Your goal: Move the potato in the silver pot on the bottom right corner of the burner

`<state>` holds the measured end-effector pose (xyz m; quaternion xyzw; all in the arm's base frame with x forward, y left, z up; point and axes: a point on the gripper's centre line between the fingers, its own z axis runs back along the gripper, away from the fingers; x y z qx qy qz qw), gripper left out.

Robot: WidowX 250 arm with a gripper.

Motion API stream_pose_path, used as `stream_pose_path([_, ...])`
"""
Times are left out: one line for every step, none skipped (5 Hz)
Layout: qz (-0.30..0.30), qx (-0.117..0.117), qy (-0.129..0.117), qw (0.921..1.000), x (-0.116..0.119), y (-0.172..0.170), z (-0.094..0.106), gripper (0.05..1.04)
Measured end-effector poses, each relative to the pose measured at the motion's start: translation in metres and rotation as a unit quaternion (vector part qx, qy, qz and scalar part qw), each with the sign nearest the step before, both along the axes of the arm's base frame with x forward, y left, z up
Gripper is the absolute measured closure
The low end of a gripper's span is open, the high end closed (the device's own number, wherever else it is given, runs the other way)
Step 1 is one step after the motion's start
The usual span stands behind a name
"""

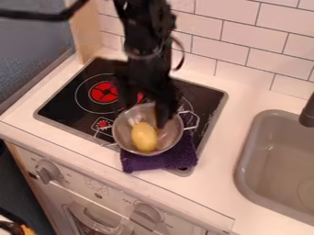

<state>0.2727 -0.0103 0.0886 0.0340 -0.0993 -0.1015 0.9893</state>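
- Potato lay inside the pot, toward its near side, where the curved wall likely kept it from rolling off
- The pot was at the near part of the stove, partly over the purple cloth; how much of its weight the cloth bore, I could not tell
- The gripper hung down at the pot's far right part, near the potato, perhaps because the thin wall offered a surer hold than a smooth, round potato
- Whether its jaws were spread, pressed together or pinching the wall, I could not tell
- With the potato in the pot, what remained, I judged, was to leave both at the stove's near right corner and draw the gripper away
- That called for a careful move clear of the pot, since a rolling potato could tip the pot
- The cloth lay around that corner, so it might have made a soft, uneven seat
- The right handle stuck out and could have snagged the cloth
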Motion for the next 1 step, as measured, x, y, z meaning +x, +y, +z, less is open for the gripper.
stream_pose_path([-0.033,0.004,-0.028,0.9991,0.0040,-0.0107,0.0265,0.083])
